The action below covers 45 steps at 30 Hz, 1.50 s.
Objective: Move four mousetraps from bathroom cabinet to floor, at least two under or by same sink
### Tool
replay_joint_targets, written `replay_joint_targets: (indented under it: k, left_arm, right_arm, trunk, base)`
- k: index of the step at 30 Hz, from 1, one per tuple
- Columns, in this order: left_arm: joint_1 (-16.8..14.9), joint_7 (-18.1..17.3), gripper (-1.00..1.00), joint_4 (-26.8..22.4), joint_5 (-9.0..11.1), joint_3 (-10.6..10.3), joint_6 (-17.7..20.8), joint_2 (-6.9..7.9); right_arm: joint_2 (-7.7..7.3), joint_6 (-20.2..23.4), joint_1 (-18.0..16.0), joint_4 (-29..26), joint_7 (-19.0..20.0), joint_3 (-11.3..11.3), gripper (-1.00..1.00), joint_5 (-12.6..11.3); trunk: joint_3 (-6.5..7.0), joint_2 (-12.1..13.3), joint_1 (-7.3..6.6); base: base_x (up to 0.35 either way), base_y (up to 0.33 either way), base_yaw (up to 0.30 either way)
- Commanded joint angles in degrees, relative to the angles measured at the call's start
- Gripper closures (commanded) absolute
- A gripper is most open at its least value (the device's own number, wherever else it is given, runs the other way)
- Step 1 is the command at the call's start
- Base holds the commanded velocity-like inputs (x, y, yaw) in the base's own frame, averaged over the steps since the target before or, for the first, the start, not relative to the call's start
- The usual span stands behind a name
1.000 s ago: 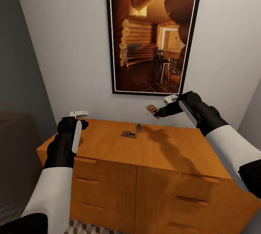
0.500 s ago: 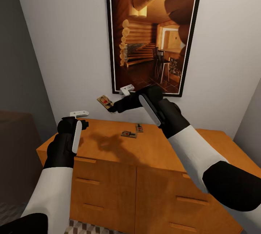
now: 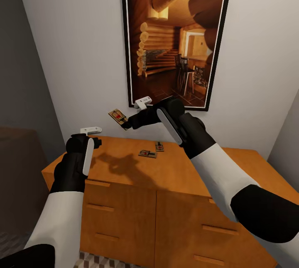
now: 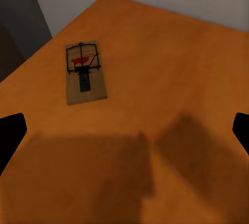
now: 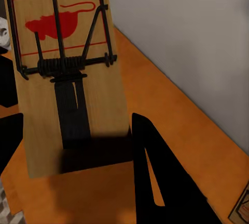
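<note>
Orange-brown wooden cabinet (image 3: 174, 201) across the lower half of the head view: smooth top, flat door and drawer fronts with slim handles. Above it at 12 o'clock, a black-framed picture (image 3: 174, 35) of a log-cabin interior on a plain pale wall. At 6 o'clock, a sliver of cube-patterned bathroom floor (image 3: 97, 261). No readable writing anywhere; only a red mouse-shaped mark printed on each trap.

Right gripper (image 3: 129, 123) raised above the cabinet's left half, clamped on a held mousetrap (image 3: 118, 116): flat tan board with dark wire spring and bar, tilted, long axis running toward 10 o'clock away from the fingers. Same trap in the right wrist view (image 5: 65, 78), red mark on the end away from the gripper.

Left gripper (image 3: 92, 135) over the cabinet's left rear corner, spread wide, holding nothing; beneath it, a corner mousetrap (image 4: 84, 71) flat on the wood.

Two centre mousetraps (image 3: 148, 153) flat on the top, near each other, roughly at right angles.
</note>
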Motion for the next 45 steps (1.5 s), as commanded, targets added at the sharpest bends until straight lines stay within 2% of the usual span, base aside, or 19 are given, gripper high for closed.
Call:
replay_joint_targets:
  k: [1,13,25,37,45]
  left_arm:
    - [-0.05,-0.19,-1.0,-0.03,-0.35,0.08,0.27,-0.05]
    - [-0.05,-0.14,-1.0,0.13,-0.51,0.19,0.42,0.01]
    - [-0.05,-0.11,-1.0,0.13,-0.77,3.05,0.44,0.02]
    - [-0.05,-0.07,-1.0,0.13,-0.87,3.31,0.44,0.02]
    - [-0.05,-0.05,-1.0,0.13,-0.88,3.33,0.44,0.03]
  right_arm:
    - [0.0,0.26,-0.06,-0.01,0.09,0.0,1.0,-0.12]
    - [0.0,0.26,-0.06,0.02,0.02,-0.36,1.0,-0.19]
    - [0.0,0.26,-0.06,0.15,0.02,-0.51,1.0,-0.24]
    - [0.0,0.26,-0.06,0.41,0.02,-0.53,1.0,-0.19]
    - [0.0,0.26,-0.06,0.43,0.02,-0.4,1.0,-0.19]
  trunk:
    - [-0.07,-0.04,0.0]
    - [-0.07,-0.04,0.0]
    - [-0.07,-0.04,0.0]
    - [-0.07,-0.04,0.0]
    - [-0.07,-0.04,0.0]
  base:
    - [0.0,0.0,0.0]
    - [0.001,0.0,0.0]
    - [0.183,0.0,0.0]
    - [0.031,0.0,0.0]
    - [0.243,0.0,0.0]
